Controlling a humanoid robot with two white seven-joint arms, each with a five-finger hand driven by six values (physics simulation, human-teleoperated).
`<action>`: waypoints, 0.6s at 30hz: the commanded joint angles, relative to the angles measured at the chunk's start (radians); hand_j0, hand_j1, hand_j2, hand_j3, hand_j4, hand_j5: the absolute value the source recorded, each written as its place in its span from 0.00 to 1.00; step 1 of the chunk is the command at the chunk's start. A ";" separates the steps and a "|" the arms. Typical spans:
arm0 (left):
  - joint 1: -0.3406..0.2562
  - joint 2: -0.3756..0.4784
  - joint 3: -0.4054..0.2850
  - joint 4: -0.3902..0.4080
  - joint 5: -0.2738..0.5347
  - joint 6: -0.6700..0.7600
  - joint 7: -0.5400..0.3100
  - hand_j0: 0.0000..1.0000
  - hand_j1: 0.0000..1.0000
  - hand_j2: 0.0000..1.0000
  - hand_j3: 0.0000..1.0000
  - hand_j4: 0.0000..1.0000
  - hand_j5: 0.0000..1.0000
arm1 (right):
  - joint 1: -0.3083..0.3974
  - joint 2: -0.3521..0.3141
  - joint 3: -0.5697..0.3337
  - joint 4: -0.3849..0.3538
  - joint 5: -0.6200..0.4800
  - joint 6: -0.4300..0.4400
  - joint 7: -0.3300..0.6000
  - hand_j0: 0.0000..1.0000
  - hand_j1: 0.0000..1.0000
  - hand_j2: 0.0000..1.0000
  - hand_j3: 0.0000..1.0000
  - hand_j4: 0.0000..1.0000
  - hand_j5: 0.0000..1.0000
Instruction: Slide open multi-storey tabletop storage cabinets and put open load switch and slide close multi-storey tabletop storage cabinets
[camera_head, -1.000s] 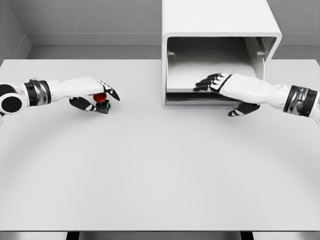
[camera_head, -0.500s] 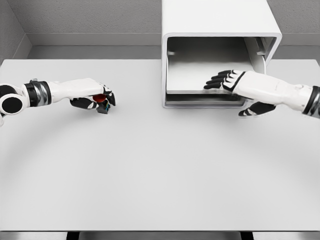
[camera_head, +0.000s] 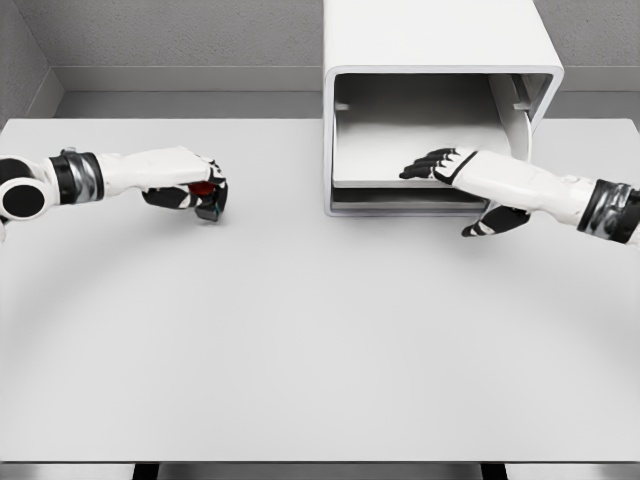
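Gripping the red-capped black load switch (camera_head: 205, 193), the left hand (camera_head: 185, 184) curls tight; the right hand (camera_head: 455, 170) lies flat, fingers extended, on the white open cabinet's drawer (camera_head: 400, 185).

So the cabinet (camera_head: 440, 60) is a plain white box with rounded corners, sitting at the far edge of the table, a bit right of the middle. Its front is open and you can see the pale grey inside, with a flat tray (camera_head: 400, 150) low down in it, its front lip about at the opening. The switch (camera_head: 205, 198) is tiny: red button on top, dark blocky body. It's over on the table's left side, well apart from the cabinet, partly hidden by fingers.
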 joint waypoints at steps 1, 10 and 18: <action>-0.002 0.005 0.001 -0.034 0.006 0.001 0.000 0.37 0.37 0.37 0.37 0.37 0.37 | 0.002 0.007 0.001 0.006 0.008 0.001 0.000 1.00 1.00 1.00 1.00 1.00 1.00; -0.034 0.041 -0.003 -0.126 0.007 0.001 0.002 0.37 0.37 0.37 0.37 0.37 0.37 | 0.034 -0.028 -0.033 -0.038 0.008 0.001 -0.001 1.00 1.00 1.00 1.00 1.00 1.00; -0.049 0.098 -0.002 -0.244 0.015 0.001 0.006 0.37 0.37 0.37 0.37 0.37 0.37 | 0.115 -0.079 -0.105 -0.135 0.003 0.001 -0.001 1.00 1.00 1.00 1.00 1.00 1.00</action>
